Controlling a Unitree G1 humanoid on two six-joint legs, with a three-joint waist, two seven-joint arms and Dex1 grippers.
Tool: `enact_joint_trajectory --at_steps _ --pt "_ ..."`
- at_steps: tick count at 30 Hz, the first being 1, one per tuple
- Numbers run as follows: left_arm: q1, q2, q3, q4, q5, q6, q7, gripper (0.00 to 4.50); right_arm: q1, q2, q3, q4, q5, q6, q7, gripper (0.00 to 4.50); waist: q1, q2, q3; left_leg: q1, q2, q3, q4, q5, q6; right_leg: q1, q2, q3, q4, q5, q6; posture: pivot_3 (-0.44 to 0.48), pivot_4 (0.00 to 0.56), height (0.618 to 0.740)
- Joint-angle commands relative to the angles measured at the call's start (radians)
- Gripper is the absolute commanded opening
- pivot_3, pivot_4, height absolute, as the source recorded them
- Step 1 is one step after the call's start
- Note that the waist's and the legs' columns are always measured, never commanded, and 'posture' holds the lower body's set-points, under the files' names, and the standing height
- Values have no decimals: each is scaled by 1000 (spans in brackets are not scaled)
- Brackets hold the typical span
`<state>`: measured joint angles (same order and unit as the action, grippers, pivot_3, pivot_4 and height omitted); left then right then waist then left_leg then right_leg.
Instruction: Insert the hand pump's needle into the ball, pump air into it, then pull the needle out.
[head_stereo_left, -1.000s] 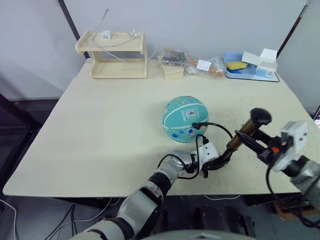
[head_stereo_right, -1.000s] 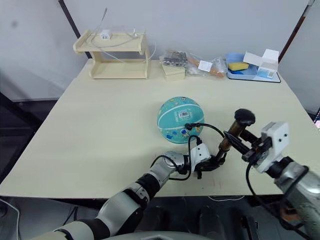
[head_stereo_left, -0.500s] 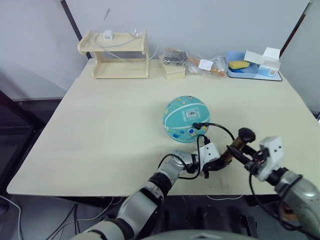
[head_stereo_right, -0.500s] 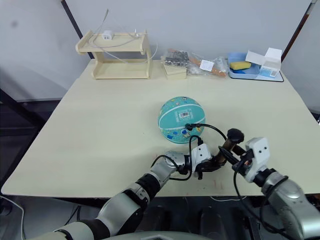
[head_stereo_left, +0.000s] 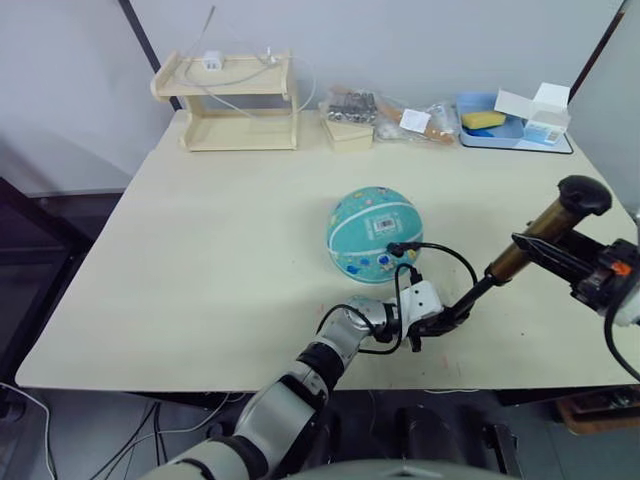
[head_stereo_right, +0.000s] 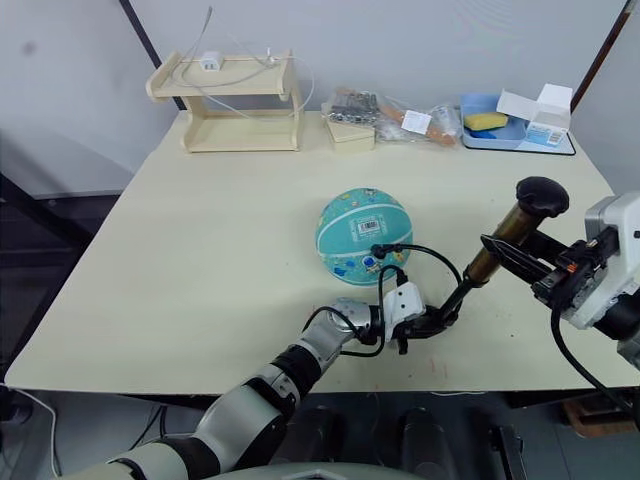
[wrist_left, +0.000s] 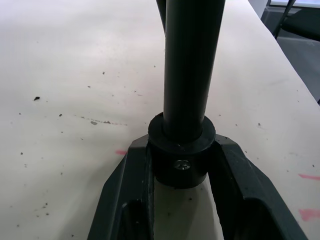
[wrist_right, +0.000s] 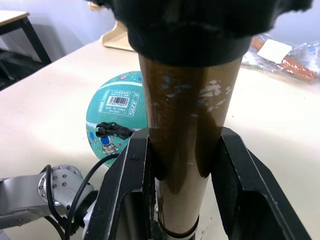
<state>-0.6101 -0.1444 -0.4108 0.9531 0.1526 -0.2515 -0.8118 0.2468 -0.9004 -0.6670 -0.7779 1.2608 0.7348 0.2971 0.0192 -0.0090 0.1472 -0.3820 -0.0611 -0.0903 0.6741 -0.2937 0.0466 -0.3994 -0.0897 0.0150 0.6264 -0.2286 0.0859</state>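
Raised again since half a second ago: right tool (head_stereo_right: 520, 262) and the brass barrel of the hand pump (head_stereo_right: 497, 243), now pulled up and out to the robot's right, with a long thin black rod bared between barrel and base; black knob handle (head_stereo_right: 541, 195) topmost, well above the worktop (head_stereo_left: 200, 250); pump leaning from low left to high right.

Right tool clenched on the brass barrel, one black finger (wrist_right: 127, 195) on each side of it, just below the black cap.

Left tool (head_stereo_left: 440, 318) low on the worktop in front of the ball, gripping the black collar (wrist_left: 181, 150) at the foot of the pump; fingers (wrist_left: 129, 190) pressed against both sides of the collar, with the dark rod rising out of it.

Teal ball (head_stereo_left: 373, 235) resting on the worktop near the middle, just beyond the left tool; white barcode label (head_stereo_left: 383, 225) facing up and forward; small cartoon prints along the lower band.

Thin black hose (head_stereo_left: 450, 255) looping from the pump's foot up and round to a small black fitting (head_stereo_left: 397, 249) seated against the ball's near side; needle itself too small to make out.

At the far edge: wooden shelf rack (head_stereo_left: 224, 100) on the left, clear bags of small parts (head_stereo_left: 385, 108) in the middle, blue tray (head_stereo_left: 505, 130) with a yellow sponge and a white box on the right.
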Motion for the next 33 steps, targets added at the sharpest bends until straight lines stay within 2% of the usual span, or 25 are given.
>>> enact_joint_trajectory --at_steps 1,9,12,18,24,30,33 --pt "19 -6 -11 70 23 46 3 1033 33 55 93 -17 -174 -65 22 975 -2 -2 -1 0 0 0 0 0 0 0 0 0 0 0 0 0 150 740" --pt "18 2 3 65 22 50 11 1033 81 204 467 141 -516 -199 94 975 -6 -19 -16 8 2 0 1 0 0 7 2 0 0 0 1 0 150 740" --pt "24 5 6 58 23 53 12 1033 87 264 612 268 -647 -273 135 975 -8 -24 -20 23 4 0 -2 -1 -1 21 2 -1 -2 -4 4 0 150 740" --pt "24 5 8 54 27 55 15 1033 72 344 720 447 -791 -378 190 975 -8 -20 -26 25 6 0 -3 -1 -1 22 3 -2 -3 -4 4 0 150 740" --pt "21 3 7 58 28 54 13 1032 68 331 623 334 -747 -368 197 975 -5 -12 -25 23 6 0 -3 -1 -1 20 3 -2 -3 -4 4 0 150 740" --pt "15 -4 3 71 30 51 10 1032 38 253 349 56 -509 -244 136 975 -2 0 -11 17 2 -2 -3 0 -1 17 1 -2 -3 -2 0 0 150 740" --pt "16 -7 -3 75 28 48 5 1032 -12 164 167 -34 -303 -169 70 975 -1 4 -6 12 1 -1 -3 0 0 13 0 -1 -2 -1 0 0 150 740"
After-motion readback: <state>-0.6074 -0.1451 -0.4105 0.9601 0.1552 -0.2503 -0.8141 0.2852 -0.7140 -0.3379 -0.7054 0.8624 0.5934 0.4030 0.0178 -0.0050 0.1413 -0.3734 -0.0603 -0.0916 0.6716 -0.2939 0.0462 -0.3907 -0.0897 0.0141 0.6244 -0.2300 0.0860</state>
